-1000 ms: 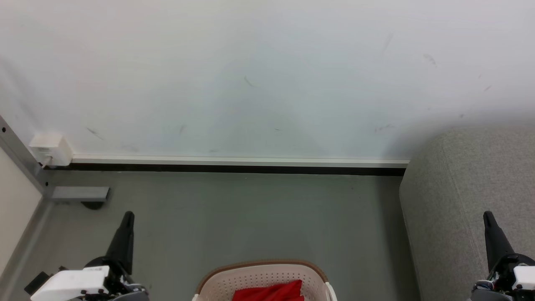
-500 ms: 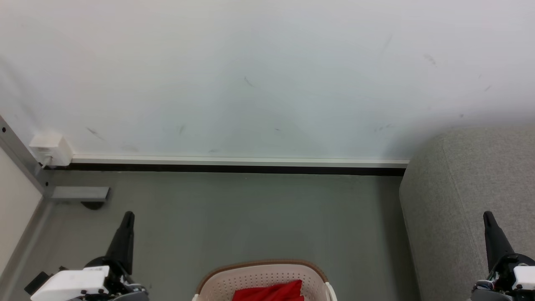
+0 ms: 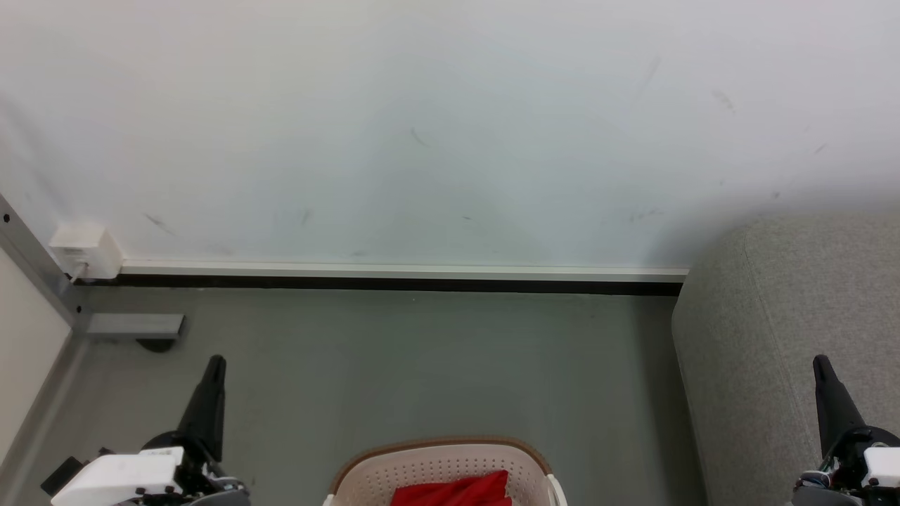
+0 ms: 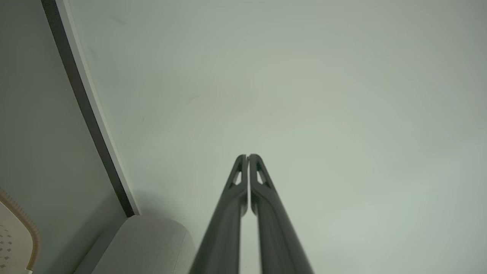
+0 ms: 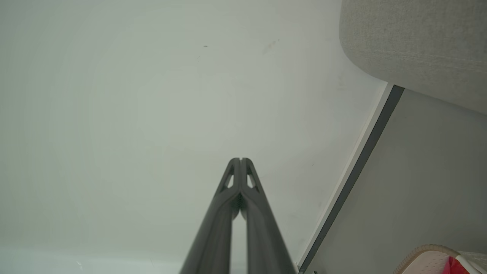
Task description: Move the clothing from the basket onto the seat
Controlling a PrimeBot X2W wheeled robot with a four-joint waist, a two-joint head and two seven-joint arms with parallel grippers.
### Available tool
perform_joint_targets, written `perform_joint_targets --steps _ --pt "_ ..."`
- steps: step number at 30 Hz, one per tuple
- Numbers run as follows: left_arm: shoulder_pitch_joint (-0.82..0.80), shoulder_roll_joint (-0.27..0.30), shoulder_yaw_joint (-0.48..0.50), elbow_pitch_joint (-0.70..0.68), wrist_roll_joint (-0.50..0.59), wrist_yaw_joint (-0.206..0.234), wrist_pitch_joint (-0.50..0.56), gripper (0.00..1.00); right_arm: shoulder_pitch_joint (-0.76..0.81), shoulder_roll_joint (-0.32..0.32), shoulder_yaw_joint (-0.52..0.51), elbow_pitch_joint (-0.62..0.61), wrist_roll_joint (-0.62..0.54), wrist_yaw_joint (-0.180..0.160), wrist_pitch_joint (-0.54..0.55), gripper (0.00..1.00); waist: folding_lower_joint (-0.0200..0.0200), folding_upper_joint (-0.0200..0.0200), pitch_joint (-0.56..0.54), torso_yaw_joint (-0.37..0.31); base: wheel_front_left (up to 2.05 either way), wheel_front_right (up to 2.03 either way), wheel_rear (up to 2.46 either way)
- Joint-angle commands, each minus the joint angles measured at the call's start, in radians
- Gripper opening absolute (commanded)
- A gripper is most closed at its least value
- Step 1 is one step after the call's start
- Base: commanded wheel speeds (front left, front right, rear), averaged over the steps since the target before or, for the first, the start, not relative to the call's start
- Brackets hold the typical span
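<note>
grey floor (image 3: 422, 365) w/ basket (image 3: 439, 444), white wall (image 3: 422, 140)

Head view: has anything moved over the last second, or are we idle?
Nothing visibly changed. The left end effector and right end effector stay shut on either side of the basket, holding nothing. The clothing still lies in the basket, with the seat to its right.

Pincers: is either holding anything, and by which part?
Nothing held: left pincer and right pincer are shut on nothing; the clothing lies in the basket.
</note>
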Motion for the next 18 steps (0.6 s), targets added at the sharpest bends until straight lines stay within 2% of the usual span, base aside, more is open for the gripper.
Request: perform_joint_targets --steps 1,18 --pt "-0.005 0.002 0.006 -0.001 0.013 -0.001 0.002 0.0 -0.01 -0.005 -0.004 0.0 0.005 -0.002 -0.005 0.0 0.0 0.0 0.0 0.0 0.0 0.0 0.0" --pt "-0.006 -0.001 0.008 -0.001 0.017 0.0 0.006 0.0 -0.01 -0.005 -0.004 0.0 0.005 -0.002 -0.005 0.0 0.0 0.0 0.0 0.0 0.0 0.0 0.0"
